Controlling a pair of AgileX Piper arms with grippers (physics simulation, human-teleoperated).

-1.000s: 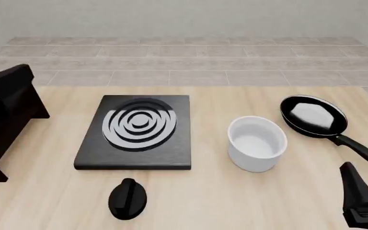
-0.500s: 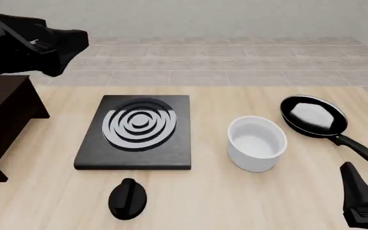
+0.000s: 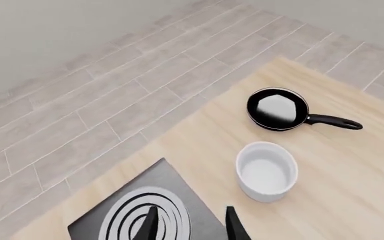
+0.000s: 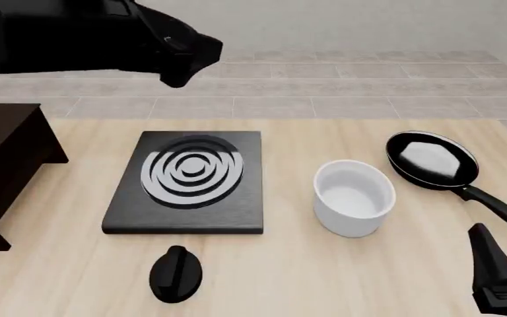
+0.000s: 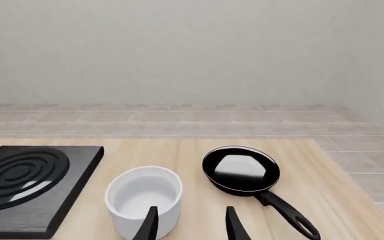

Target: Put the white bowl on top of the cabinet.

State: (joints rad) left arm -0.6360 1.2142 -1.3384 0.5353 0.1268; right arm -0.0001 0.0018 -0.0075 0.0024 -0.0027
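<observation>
- Left arm: across the three front-view frames it rises from low beside the cabinet at the table's left edge and swings rightward, so that its dark bulk now spans the upper left, above the stove slab's far edge.
- Left gripper: its two finger tips show in the left wrist view, spread apart with nothing between them, over the stove slab's right side; the white bowl lies ahead of them.
- White bowl: unmoved, upright and empty on the table's right half, between the stove slab and the black frying pan, well apart from the cabinet.
- Right gripper: unmoved near the table's near right corner; fingers parted, holding nothing, aimed between bowl and pan.
- Black knob: unchanged near the table's near edge.
- Judgement: the left arm appears to be travelling toward the bowl; grasping and transfer to the cabinet top are not yet begun.
</observation>
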